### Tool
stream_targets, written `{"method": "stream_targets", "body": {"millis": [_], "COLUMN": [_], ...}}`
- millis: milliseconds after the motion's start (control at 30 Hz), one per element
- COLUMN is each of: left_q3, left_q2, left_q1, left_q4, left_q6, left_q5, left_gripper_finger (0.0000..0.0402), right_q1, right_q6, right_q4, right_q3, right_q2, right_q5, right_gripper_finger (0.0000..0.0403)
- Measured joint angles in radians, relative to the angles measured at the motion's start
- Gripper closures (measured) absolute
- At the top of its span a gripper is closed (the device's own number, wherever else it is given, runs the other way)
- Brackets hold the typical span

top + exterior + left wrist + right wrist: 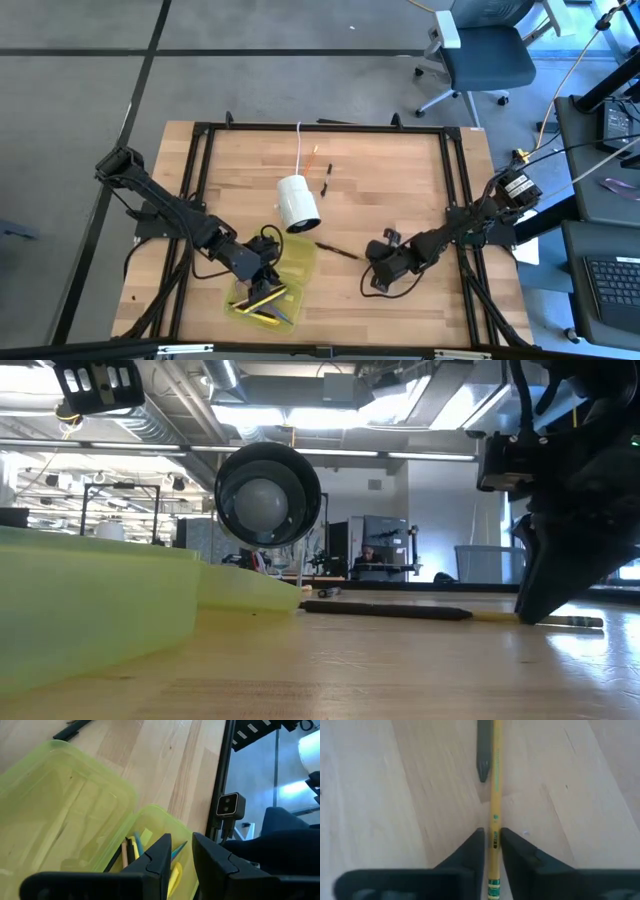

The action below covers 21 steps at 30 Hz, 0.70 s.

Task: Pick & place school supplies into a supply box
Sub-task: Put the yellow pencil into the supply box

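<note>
The supply box (285,268) lies open near the table's near edge, translucent yellow-green, with several pens and pencils (131,849) in its tray. My left gripper (181,852) hovers open over that tray, holding nothing. My right gripper (492,837) is down at the table to the right of the box, opening around a yellow pencil (495,780). A dark pen (484,750) lies flat on the wood beside the pencil, also seen in the low view as the dark pen (385,610). Two small pieces (326,178) lie farther back. My right gripper has the yellow pencil loose between its two fingers (475,847), on the shaft close to its green-banded end (494,822). The fingers come from above, slanting down, and stand across the pencil. The pencil lies level along the table top (570,621); whether it is lifted clear I cannot tell.
A white cylinder on a cord (297,202) lies just behind the box, between the two arms. Black frame rails (455,200) border the wooden table. A dark pen lies on the wood between the box and my right gripper (375,268).
</note>
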Motion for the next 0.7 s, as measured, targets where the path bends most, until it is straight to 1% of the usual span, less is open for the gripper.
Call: {"method": "stream_targets", "body": {"millis": [100,200,267,367,400,467,600,700], "left_q3": [0.000,0.000,0.000,0.000,0.000,0.000,0.000,0.000], "left_q2": [0.000,0.000,0.000,0.000,0.000,0.000,0.000,0.000], "left_q1": [0.000,0.000,0.000,0.000,0.000,-0.001,-0.002,-0.002], "left_q4": [0.000,0.000,0.000,0.000,-0.001,-0.001,-0.001,-0.001], "left_q6": [0.000,0.000,0.000,0.000,0.000,0.000,0.004,0.008], "left_q5": [0.001,0.002,0.002,0.003,0.004,0.008,0.007,0.005], "left_gripper_finger": [0.0329,0.0329,0.0329,0.0329,0.0329,0.0329,0.0329,0.0329], "right_q1": [0.000,-0.001,0.003,0.033,0.050,0.101,0.236,0.325], "right_q6": [-0.013,-0.010,-0.008,-0.002,0.006,0.007,0.010,0.053], "right_q4": [0.008,0.024,0.051,0.058,0.056,0.053,0.027,0.034], "right_q3": [0.000,-0.001,-0.001,0.001,0.001,0.003,-0.004,-0.037], "right_q2": [0.000,-0.003,-0.019,-0.063,-0.082,-0.119,-0.150,-0.151], "right_q5": [0.002,0.035,0.068,0.148,0.183,0.288,0.557,0.656], "right_gripper_finger": [0.0302,0.0271,0.0258,0.0250,0.0249,0.0249,0.0252,0.0255]}}
